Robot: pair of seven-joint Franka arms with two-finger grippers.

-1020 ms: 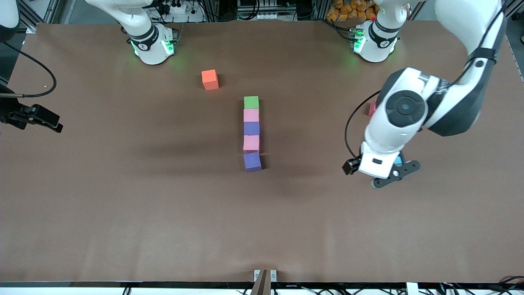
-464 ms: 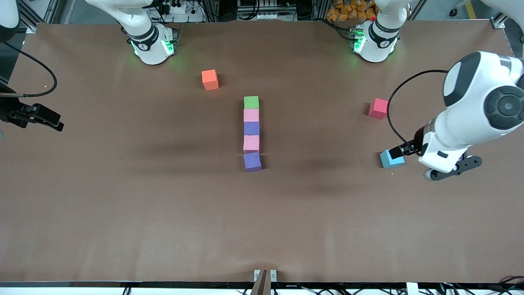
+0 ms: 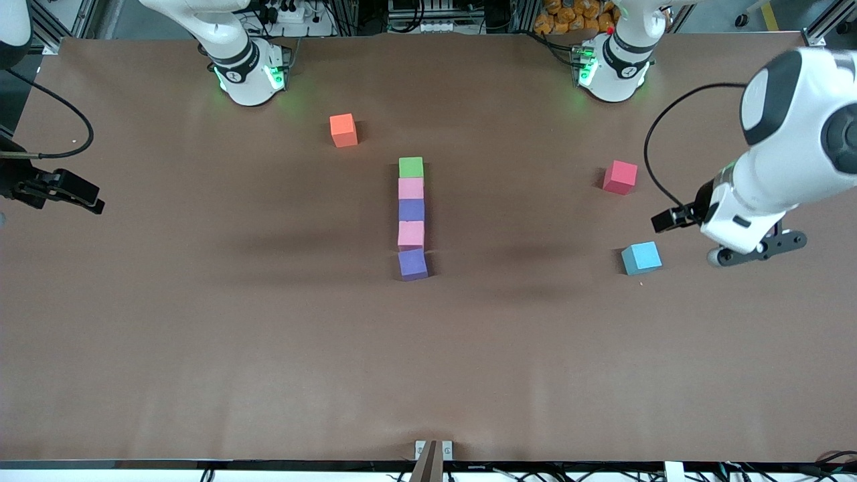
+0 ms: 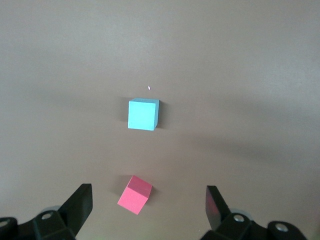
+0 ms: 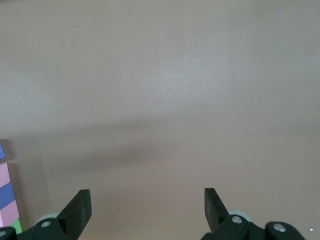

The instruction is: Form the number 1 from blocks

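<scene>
the table [image 3: 201, 348] is seen covered in brown, its nearest stretch bare. in the middle, the blocks are laid in one straight line running away from the front camera, each touching the next: the nearest is a purple block [image 3: 412, 264], turned slightly out of line, then a pink block [image 3: 411, 235], a second purple block [image 3: 411, 210], a second pink block [image 3: 410, 189] and, farthest, a green block [image 3: 410, 167]. toward the left arm's end of the table, a light blue cube [image 3: 641, 258] is set about level with the nearest purple block, and a red cube [image 3: 619, 177] lies farther from the camera, well apart from it. the left gripper [image 4: 149, 207] is held in the air over bare table just beside the light blue cube, at that end; its jaws are spread wide and nothing is held between them. the right gripper [image 5: 147, 209] is held at the right arm's end of the table, over bare table, jaws likewise wide apart and empty. an orange cube [image 3: 343, 129] is placed farthest from the camera, apart from the line, toward the right arm's base.
</scene>
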